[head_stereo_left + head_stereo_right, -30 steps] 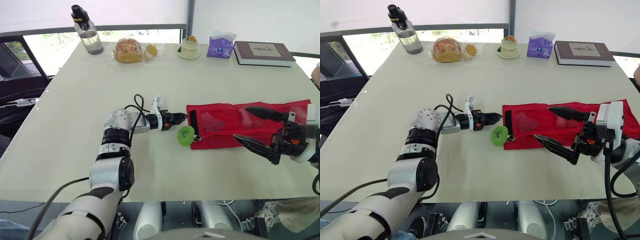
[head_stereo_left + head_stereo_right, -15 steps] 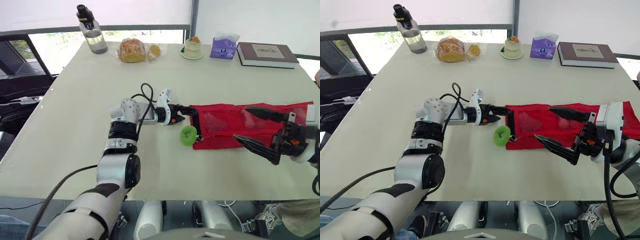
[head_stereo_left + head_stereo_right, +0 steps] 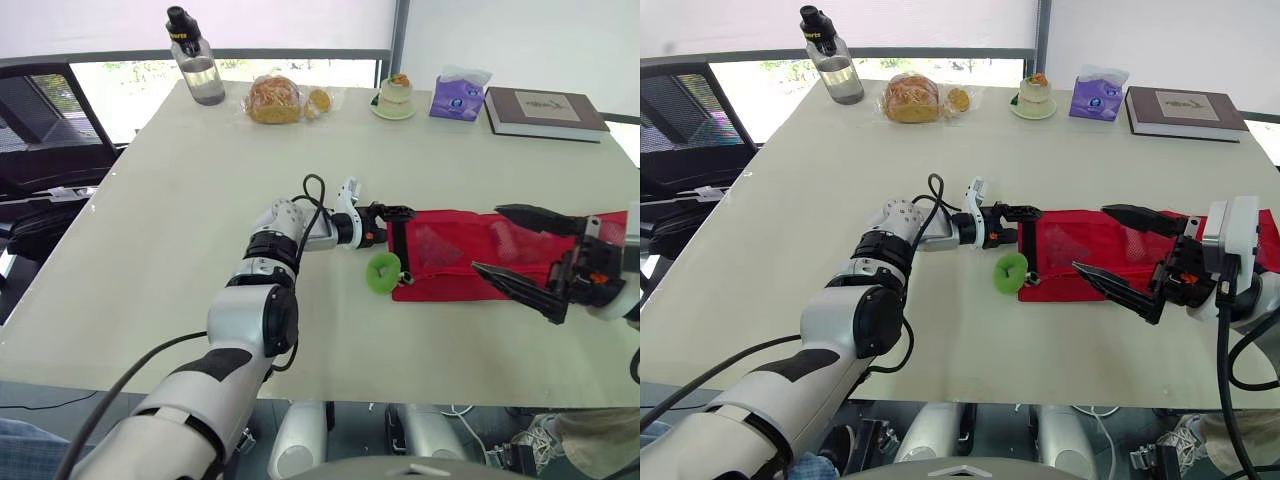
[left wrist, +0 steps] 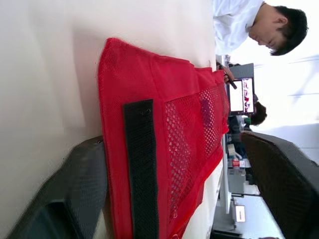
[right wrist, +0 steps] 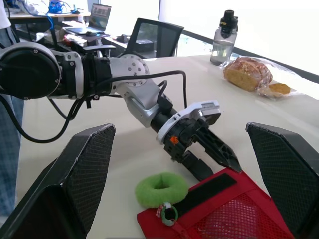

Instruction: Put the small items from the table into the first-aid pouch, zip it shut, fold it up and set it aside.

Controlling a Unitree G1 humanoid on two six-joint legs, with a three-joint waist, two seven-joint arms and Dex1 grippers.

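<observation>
**Folding stage, approach to the pouch end.** I judge the packing done: no loose small item lies near either gripper, and blurred shapes show through the mesh, so closing and folding are what remain. I cannot tell whether the zip is fully shut.

The left gripper (image 3: 392,226) has its fingers parted and holds nothing. They straddle the short end of the first-aid pouch (image 3: 445,255), which lies flat on the worktop (image 3: 180,220) directly ahead of it. The right gripper (image 3: 488,239) hangs spread wide and empty above the pouch's far half.

The pouch is limp red fabric, long and rectangular, with an open-weave mesh panel (image 4: 189,139). A black hook-and-loop strip (image 4: 142,164) runs across it just ahead of the left fingertips. A fuzzy green ring (image 5: 162,188), soft and doughnut-shaped, lies beside the left gripper at the pouch's corner and seems tied to a small metal loop.

The next move, as I read it, calls for pinching the thin cloth edge without pushing it away.
</observation>
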